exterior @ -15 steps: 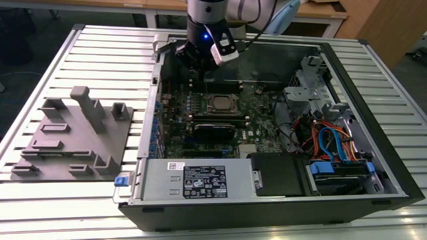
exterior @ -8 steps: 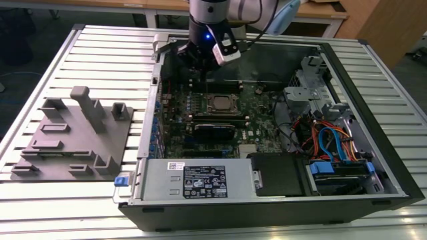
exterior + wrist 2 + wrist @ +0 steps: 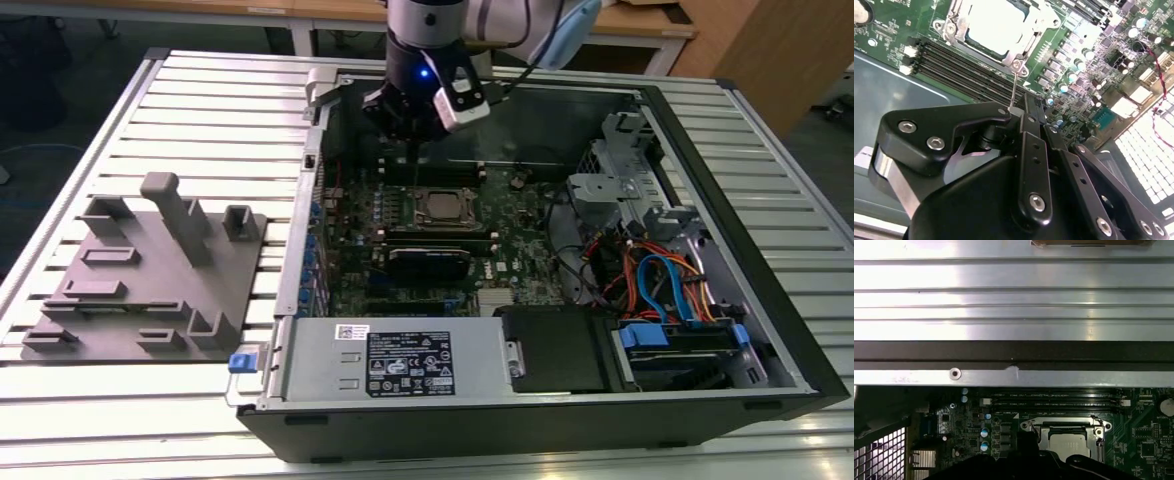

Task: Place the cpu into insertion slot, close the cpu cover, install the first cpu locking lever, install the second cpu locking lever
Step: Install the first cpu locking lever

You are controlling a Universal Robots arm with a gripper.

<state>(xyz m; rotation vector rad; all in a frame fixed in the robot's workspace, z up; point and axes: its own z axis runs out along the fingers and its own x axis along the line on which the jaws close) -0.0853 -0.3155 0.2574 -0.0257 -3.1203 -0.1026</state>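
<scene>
Black robot gripper [image 3: 1015, 112] pinched closed on thin silver wire locking lever [image 3: 1013, 86], dull silver square cpu [image 3: 994, 25] seated beneath lowered silvery metal-frame cpu cover [image 3: 1024, 47], green motherboard [image 3: 1089, 65]

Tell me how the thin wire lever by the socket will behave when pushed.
The locking lever is a thin bare wire, so it probably flexes springily. Smooth metal, likely slippery. Anchored beside the cpu cover, it should pivot, not lift free.

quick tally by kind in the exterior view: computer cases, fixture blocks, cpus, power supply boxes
open black computer case: 1
grey moulded fixture block: 1
silver-grey square cpu: 1
silvery metal power supply box: 1
Total: 4
</scene>
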